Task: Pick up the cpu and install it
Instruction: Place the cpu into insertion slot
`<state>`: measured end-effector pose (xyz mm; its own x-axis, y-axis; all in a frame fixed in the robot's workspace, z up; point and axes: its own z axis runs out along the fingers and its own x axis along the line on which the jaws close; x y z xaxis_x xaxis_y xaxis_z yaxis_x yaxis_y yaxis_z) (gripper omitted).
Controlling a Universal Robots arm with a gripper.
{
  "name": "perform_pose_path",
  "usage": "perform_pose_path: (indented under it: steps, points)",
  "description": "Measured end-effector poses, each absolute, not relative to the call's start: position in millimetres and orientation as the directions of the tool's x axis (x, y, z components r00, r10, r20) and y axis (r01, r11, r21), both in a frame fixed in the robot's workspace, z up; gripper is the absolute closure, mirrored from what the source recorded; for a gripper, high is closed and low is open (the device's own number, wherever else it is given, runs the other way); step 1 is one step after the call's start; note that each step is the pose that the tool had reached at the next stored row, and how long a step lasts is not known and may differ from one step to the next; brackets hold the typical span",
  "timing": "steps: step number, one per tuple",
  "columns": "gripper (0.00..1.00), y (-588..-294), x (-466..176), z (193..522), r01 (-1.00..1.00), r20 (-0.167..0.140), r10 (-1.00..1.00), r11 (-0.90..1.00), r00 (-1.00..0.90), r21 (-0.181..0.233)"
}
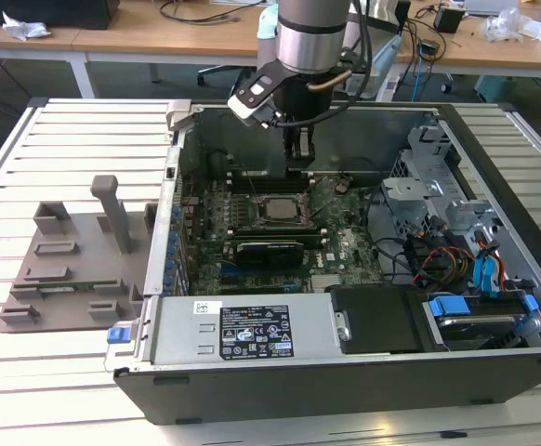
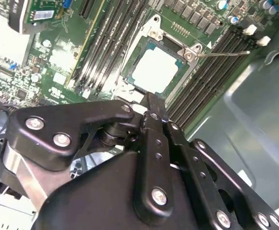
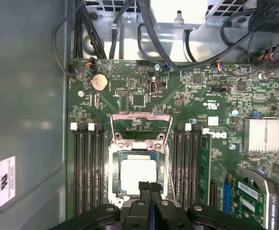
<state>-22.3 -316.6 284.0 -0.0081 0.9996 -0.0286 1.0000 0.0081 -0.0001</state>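
Observation:
The cpu [image 1: 275, 209], a silvery square chip, lies flat inside the socket frame [image 1: 272, 226] on the motherboard of the open computer case. Both wrist views show its pale metal top [image 2: 155, 70] [image 3: 138, 175] seated within the frame, with the frame's load plate [image 3: 140, 127] swung up and open. My gripper [image 1: 298, 160] hangs above the board just past one edge of the socket. Its two black fingertips [image 3: 149, 188] [image 2: 151, 106] are pressed together with nothing between them.
Memory slots [image 3: 87, 167] flank the socket on both sides, and a thin socket lever [image 2: 226, 53] sticks out sideways. Cable bundles [image 3: 130, 33] and drive cages [image 1: 438, 195] crowd the case. A grey fixture tray [image 1: 75, 260] rests on the slatted table on the exterior view's left.

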Motion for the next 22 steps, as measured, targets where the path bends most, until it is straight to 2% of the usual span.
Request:
perform_pose_path:
  steps: [13, 22]
  points:
    - [0.89, -316.6, -22.3, 335.0, 1.0, -0.033, 0.999, 0.008, -0.008, 0.0]
    - [0.89, -316.6, -22.3, 336.3, 1.0, -0.033, 0.999, 0.008, -0.008, 0.0]
